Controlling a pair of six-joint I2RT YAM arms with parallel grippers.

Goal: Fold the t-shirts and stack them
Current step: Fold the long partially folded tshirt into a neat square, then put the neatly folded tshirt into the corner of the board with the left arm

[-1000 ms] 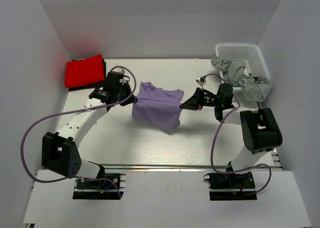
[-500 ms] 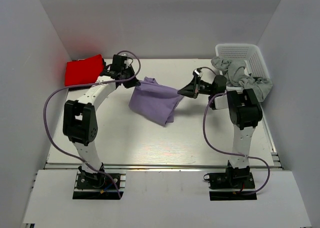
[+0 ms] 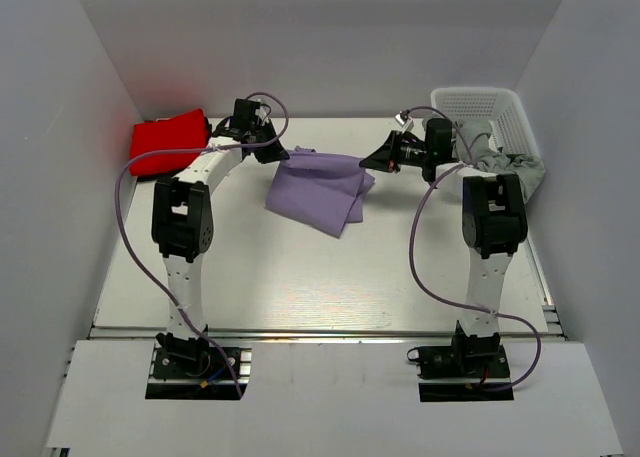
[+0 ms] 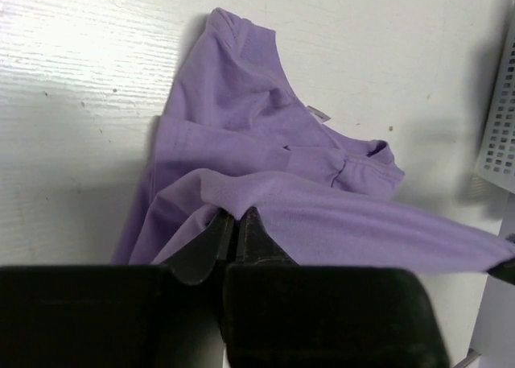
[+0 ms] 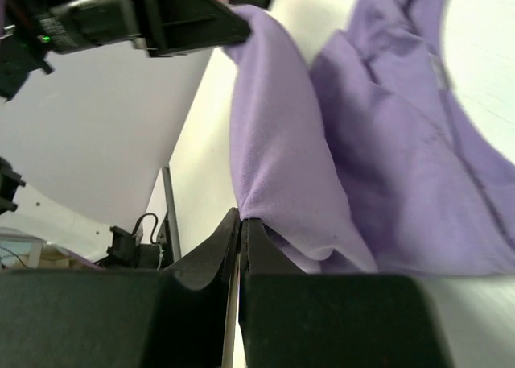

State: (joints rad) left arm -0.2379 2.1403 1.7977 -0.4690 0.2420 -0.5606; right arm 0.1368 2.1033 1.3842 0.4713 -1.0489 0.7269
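I counted two shirts on the white table [image 3: 300, 277], one lavender t-shirt [image 3: 318, 189] and one red t-shirt [image 3: 168, 142]. There was also one white lattice basket [image 3: 490, 105] and one grey cloth [image 3: 505, 164].

The red t-shirt lay folded in the far left corner, close to the wall and near my left wrist, well apart from the lavender one. The basket stood in the far right corner. The grey cloth spilled over its near rim, and my right arm crossed in front of part of it in the overhead view. A purple cable looped off each of my arms.

The lavender t-shirt sat at the far middle of the table, between my two grippers. Most of it rested rumpled on the surface with its collar showing, while its far edge was raised in a band stretched from one gripper to the other.

My left gripper [image 3: 283, 153] was just starting to open on the left end of that band, its fingers barely apart with only a fold of cloth between them. My right gripper [image 3: 368, 163] was closed hard on the right end, and the cloth hung from its tips.
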